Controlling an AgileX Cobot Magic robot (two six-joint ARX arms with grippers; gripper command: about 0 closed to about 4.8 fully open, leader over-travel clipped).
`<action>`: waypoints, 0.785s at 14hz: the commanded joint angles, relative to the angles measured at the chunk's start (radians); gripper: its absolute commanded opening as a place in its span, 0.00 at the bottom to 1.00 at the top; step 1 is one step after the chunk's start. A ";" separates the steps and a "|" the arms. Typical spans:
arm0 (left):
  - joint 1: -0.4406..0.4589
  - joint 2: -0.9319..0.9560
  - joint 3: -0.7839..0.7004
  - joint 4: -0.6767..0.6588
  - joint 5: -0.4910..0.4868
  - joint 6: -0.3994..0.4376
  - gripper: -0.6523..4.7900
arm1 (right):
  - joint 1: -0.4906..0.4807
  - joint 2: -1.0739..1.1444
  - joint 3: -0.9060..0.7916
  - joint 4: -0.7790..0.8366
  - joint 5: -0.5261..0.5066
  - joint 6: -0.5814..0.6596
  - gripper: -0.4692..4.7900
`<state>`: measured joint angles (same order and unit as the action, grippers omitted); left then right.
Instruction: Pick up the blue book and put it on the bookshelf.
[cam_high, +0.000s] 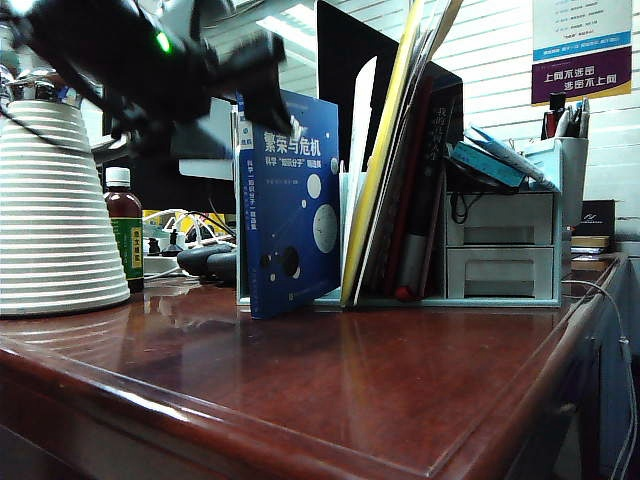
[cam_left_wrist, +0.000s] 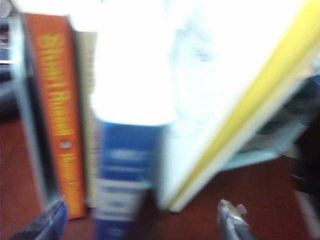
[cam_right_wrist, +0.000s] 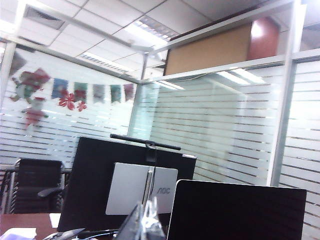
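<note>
Blue book (cam_high: 292, 205) stands upright at the left end of the bookshelf (cam_high: 350, 292) on the brown table (cam_high: 330, 385). Left gripper (cam_left_wrist: 142, 222) is just before its blue spine, jaws spread wide and empty, one fingertip (cam_left_wrist: 231, 216) on each side. In the exterior view this arm (cam_high: 150, 55) is a dark blur above the book. An orange-spined book (cam_left_wrist: 57, 115) and a leaning yellow-edged folder (cam_high: 378, 165) stand close beside it. Right gripper (cam_right_wrist: 145, 220) is closed on nothing, raised and facing monitors (cam_right_wrist: 125, 182).
</note>
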<state>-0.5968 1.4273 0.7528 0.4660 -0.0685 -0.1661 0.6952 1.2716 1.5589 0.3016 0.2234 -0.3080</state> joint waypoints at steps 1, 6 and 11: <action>0.002 0.071 0.005 0.111 -0.026 0.047 0.52 | 0.002 -0.029 0.003 -0.031 -0.002 0.001 0.09; -0.003 0.163 0.050 0.220 -0.069 0.015 0.11 | 0.001 -0.055 0.003 -0.072 -0.002 0.001 0.09; -0.003 0.362 0.306 0.182 -0.074 0.012 0.11 | 0.002 -0.075 0.003 -0.124 -0.024 0.001 0.09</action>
<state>-0.5980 1.7744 1.0245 0.6224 -0.1436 -0.1505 0.6956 1.2060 1.5589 0.1799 0.2043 -0.3080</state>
